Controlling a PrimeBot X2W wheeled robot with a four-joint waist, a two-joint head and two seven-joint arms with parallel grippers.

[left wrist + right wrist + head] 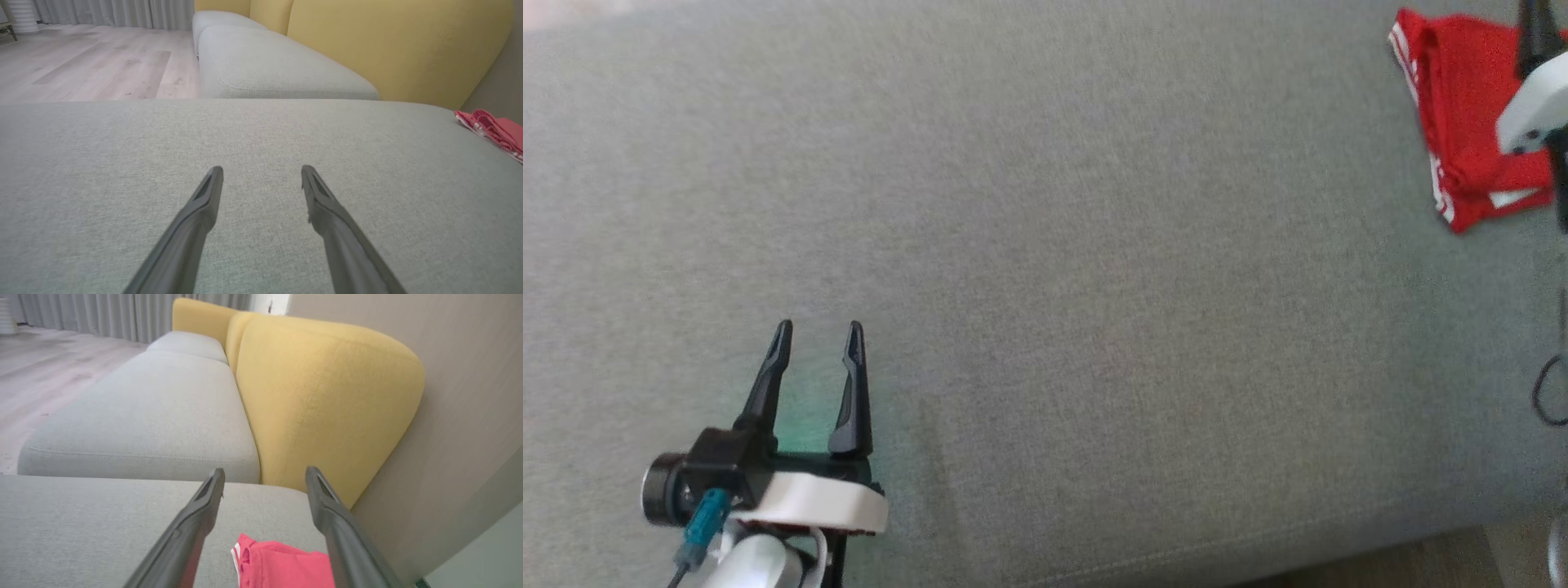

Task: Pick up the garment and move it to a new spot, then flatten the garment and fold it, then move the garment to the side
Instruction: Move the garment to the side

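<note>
The garment is red with white stripes and lies folded at the far right of the grey sofa seat. It also lies at the right edge of the left wrist view, garment. My right gripper hangs open just above it, with the garment low between its fingers and nothing held. The right arm's pale wrist covers part of the cloth in the head view. My left gripper is open and empty over bare seat at the lower left, far from the garment; its fingers spread wide in the left wrist view, left gripper.
A yellow backrest stands behind the seat, against a beige wall. A second grey cushion adjoins the seat. Wood floor lies beyond. The seat's front edge runs along the lower right, with a dark cable at the right edge.
</note>
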